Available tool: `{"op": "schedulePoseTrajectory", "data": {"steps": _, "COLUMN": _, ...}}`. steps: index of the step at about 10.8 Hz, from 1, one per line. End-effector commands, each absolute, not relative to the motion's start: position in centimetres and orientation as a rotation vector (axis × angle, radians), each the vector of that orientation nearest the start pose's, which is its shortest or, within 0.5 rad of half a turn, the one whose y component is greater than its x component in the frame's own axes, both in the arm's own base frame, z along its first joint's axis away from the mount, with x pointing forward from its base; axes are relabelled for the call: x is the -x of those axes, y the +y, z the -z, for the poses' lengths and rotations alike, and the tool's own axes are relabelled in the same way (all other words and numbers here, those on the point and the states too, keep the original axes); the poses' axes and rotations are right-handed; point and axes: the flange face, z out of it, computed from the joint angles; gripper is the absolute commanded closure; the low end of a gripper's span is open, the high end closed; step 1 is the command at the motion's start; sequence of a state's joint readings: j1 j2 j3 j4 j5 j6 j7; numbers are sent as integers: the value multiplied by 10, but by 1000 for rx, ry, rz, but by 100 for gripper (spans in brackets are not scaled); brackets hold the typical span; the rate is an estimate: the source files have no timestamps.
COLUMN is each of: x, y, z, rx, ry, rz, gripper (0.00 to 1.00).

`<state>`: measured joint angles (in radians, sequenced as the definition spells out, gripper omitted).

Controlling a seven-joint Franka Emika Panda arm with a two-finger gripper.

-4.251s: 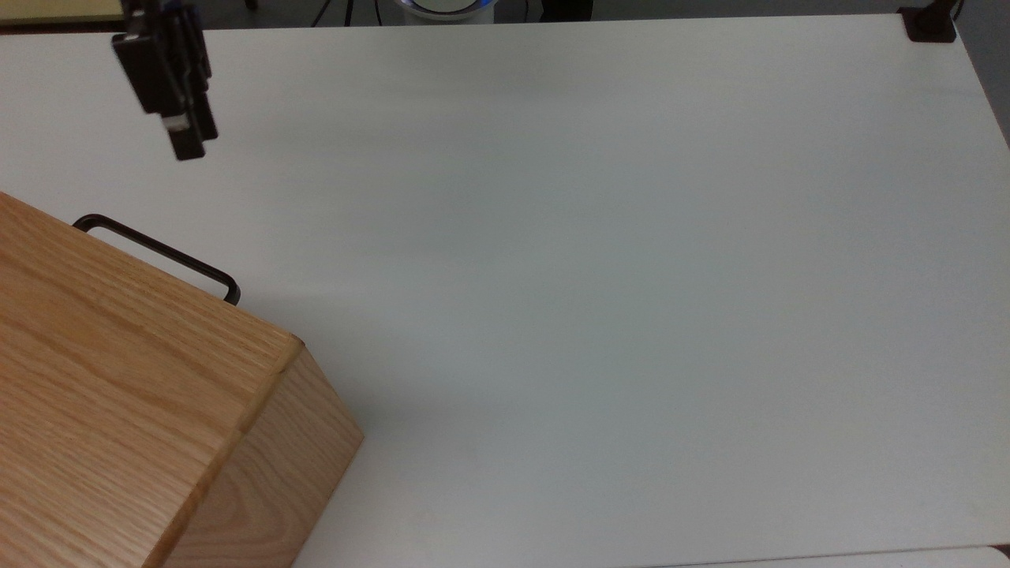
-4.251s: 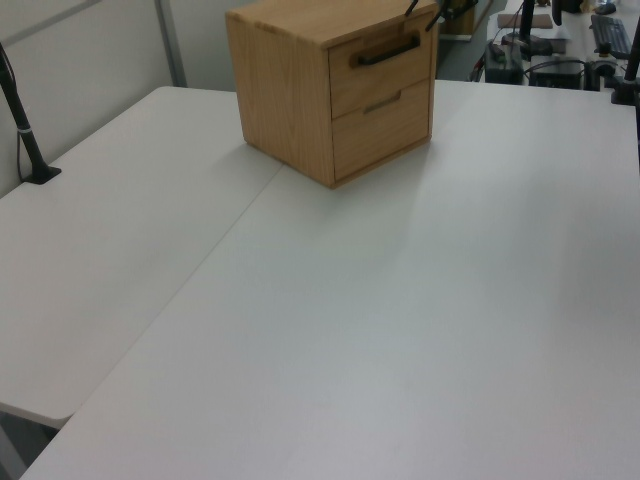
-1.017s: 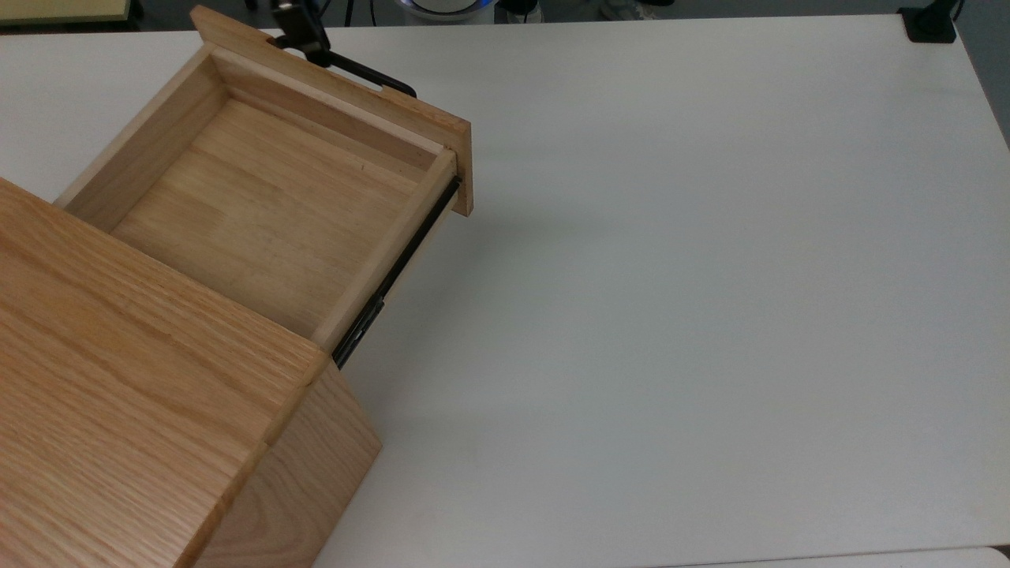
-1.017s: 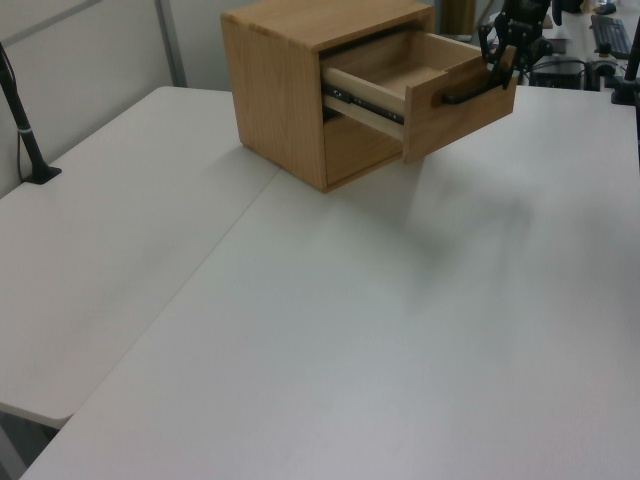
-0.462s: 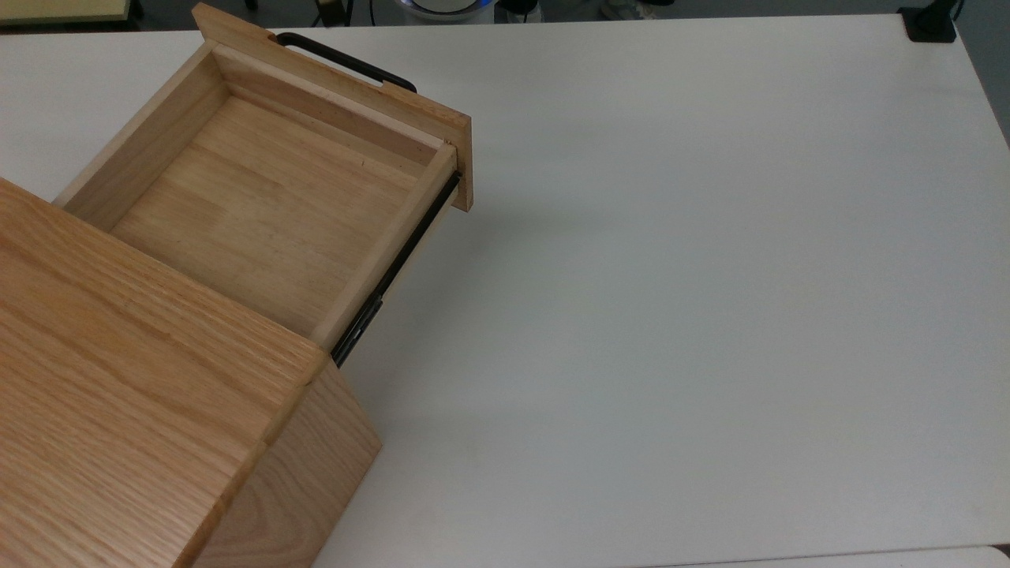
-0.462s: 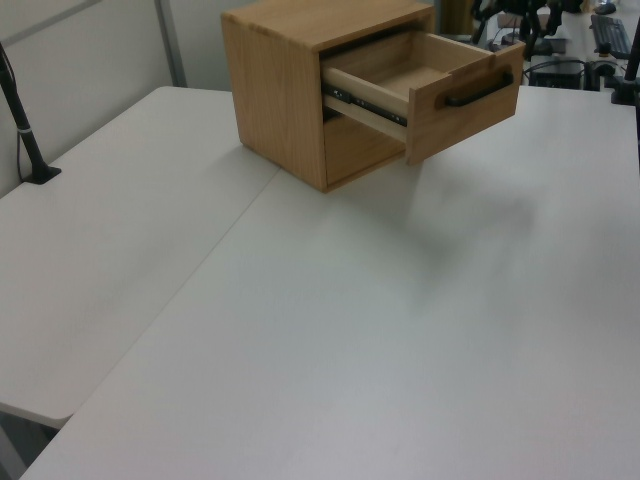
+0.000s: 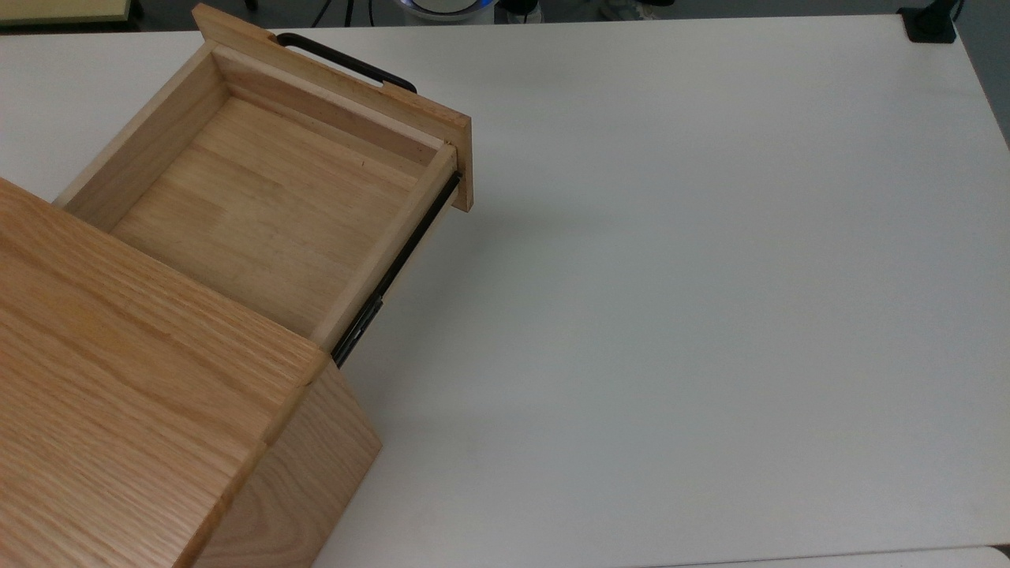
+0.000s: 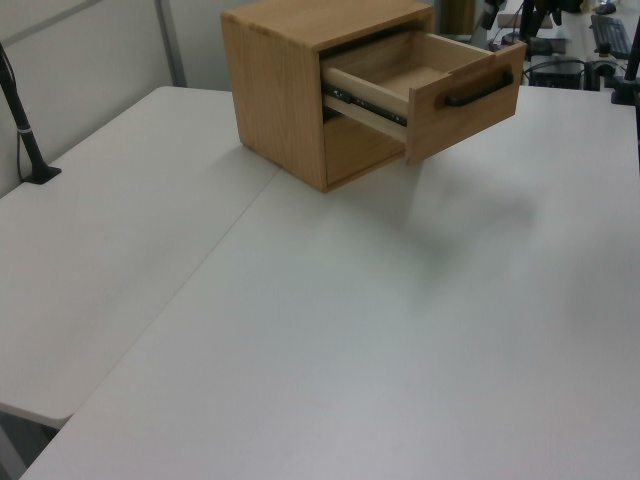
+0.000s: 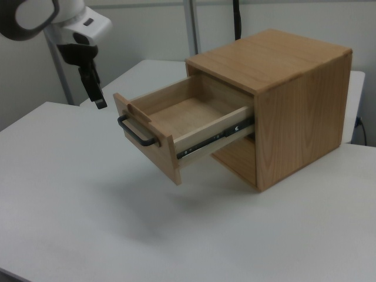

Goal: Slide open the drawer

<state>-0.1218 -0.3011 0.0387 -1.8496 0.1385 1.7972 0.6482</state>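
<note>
Drawer [image 9: 176, 126] stands pulled well out of the cabinet [image 9: 294, 100] at the right view's centre, riding stiffly on its black rails [image 9: 214, 138], so you take hold at the bar handle [image 9: 136, 134]. It holds nothing. Your hand [image 9: 97, 97] hangs upper left, off the handle; it is spread wide.

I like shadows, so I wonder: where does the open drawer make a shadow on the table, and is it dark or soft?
In the right view, a soft grey shadow lies on the table under the pulled-out drawer. In the left view, it is a faint, blurry patch below the drawer front. In the top view, it is a pale smudge to the top view's right of the cabinet.
</note>
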Motion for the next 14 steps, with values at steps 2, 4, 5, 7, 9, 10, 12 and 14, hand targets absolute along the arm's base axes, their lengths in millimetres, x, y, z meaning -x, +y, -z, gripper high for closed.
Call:
{"op": "schedulePoseTrajectory", "data": {"steps": 2, "x": -500, "y": 6, "z": -646, "rx": 3003, "ry": 646, "rz": 272, "gripper": 0}}
{"op": "schedulePoseTrajectory", "data": {"steps": 4, "x": -520, "y": 19, "z": -638, "rx": 3060, "ry": 394, "rz": 248, "gripper": 0}}
{"op": "schedulePoseTrajectory", "data": {"steps": 5, "x": -531, "y": 24, "z": -623, "rx": 3115, "ry": 309, "rz": 220, "gripper": 0}}
{"op": "schedulePoseTrajectory", "data": {"steps": 7, "x": -549, "y": 31, "z": -612, "rx": 3183, "ry": 181, "rz": 185, "gripper": 0}}
{"op": "schedulePoseTrajectory", "data": {"steps": 9, "x": -559, "y": 37, "z": -611, "rx": 3190, "ry": 65, "rz": 171, "gripper": 0}}
{"op": "schedulePoseTrajectory", "data": {"steps": 10, "x": -562, "y": 35, "z": -609, "rx": 3191, "ry": 42, "rz": 163, "gripper": 0}}
{"op": "schedulePoseTrajectory", "data": {"steps": 12, "x": -562, "y": 37, "z": -609, "rx": 3188, "ry": 33, "rz": 160, "gripper": 0}}
{"op": "schedulePoseTrajectory", "data": {"steps": 14, "x": -561, "y": 35, "z": -610, "rx": 3187, "ry": 41, "rz": 154, "gripper": 0}}
